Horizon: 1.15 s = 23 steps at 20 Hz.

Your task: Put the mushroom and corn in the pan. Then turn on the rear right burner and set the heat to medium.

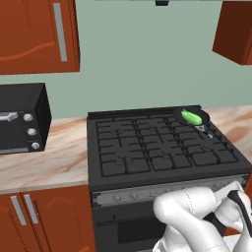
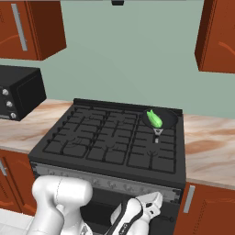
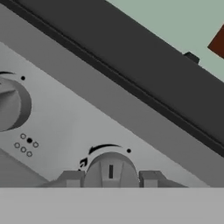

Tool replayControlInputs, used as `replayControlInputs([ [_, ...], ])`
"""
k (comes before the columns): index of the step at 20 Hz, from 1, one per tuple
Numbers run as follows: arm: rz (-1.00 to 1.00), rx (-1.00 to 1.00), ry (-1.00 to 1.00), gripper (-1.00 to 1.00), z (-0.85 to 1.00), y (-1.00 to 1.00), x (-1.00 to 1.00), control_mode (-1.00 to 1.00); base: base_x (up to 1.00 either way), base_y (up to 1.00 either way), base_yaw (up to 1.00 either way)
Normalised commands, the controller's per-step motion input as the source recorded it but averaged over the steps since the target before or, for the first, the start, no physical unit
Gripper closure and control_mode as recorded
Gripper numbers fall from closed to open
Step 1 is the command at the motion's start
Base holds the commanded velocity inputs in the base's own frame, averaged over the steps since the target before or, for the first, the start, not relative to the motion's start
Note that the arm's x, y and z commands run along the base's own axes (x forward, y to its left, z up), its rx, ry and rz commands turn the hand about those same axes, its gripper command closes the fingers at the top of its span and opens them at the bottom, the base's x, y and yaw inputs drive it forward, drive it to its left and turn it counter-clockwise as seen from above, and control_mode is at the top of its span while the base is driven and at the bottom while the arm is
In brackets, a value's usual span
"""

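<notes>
My fingers [image 3: 111, 178] stand on either side of a knob [image 3: 110, 169] on the stove's [image 1: 162, 147] grey front panel, just beside it; I cannot tell whether they grip it. The pan [image 1: 192, 116] sits at the stove's rear right corner, the corn [image 1: 190, 117] lying inside it.
</notes>
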Motion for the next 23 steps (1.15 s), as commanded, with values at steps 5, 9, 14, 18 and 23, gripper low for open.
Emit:
replayControlInputs([
  [5,-0.02,-0.3,0.0,1.0,-0.04,0.0,0.0,-1.0,0.0,0.0,0.0],
  [9,-0.02,-0.3,0.0,1.0,0.0,0.0,0.0,-1.0,0.0,0.0,0.0],
  [14,-0.02,-0.3,0.0,1.0,-0.02,0.0,0.0,-1.0,0.0,0.0,0.0],
  [18,-0.02,-0.3,0.0,1.0,-0.02,0.0,0.0,-1.0,0.0,0.0,0.0],
  [23,-0.02,-0.3,0.0,1.0,-0.03,0.0,0.0,-1.0,0.0,0.0,0.0],
])
